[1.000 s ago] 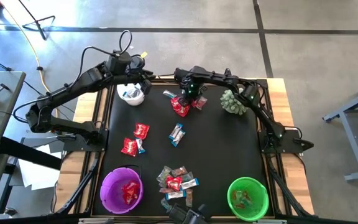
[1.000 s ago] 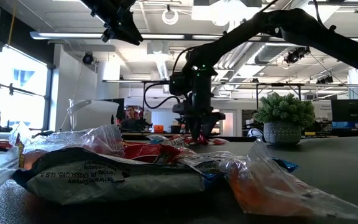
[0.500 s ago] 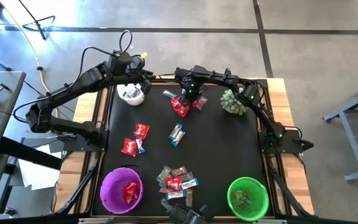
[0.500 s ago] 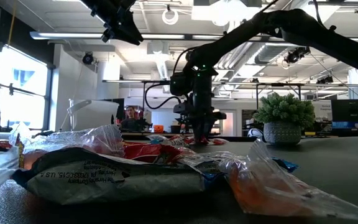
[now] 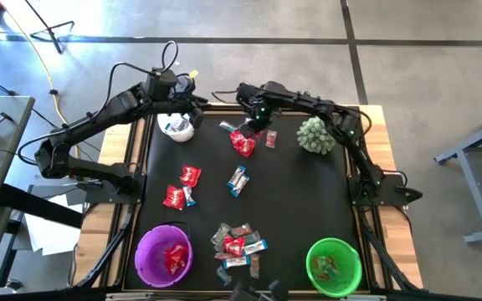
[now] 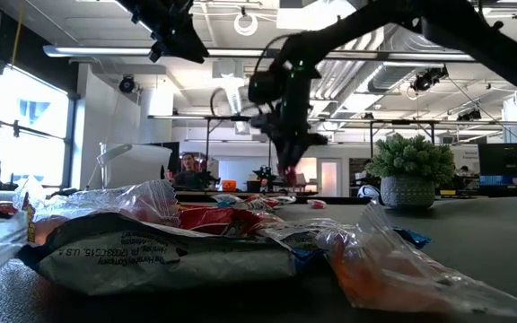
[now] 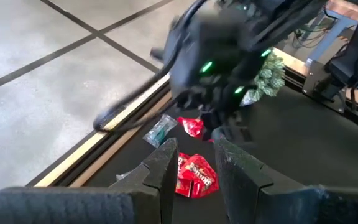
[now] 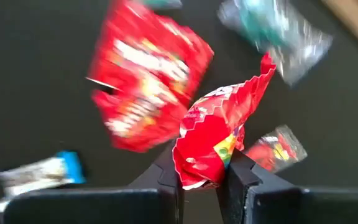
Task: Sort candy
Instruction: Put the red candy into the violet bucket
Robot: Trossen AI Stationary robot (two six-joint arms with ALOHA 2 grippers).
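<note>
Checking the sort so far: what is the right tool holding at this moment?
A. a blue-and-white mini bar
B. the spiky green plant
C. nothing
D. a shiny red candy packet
D: the right wrist view shows the right tool pinching a shiny red candy packet between its fingers, lifted clear of the other sweets on the black mat.

Open-plan lab, exposed ceiling ducts, desks, polished concrete floor

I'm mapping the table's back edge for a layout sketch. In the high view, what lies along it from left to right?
White bowl → greenish candy → red packet → small red candy → spiky green plant.
</note>
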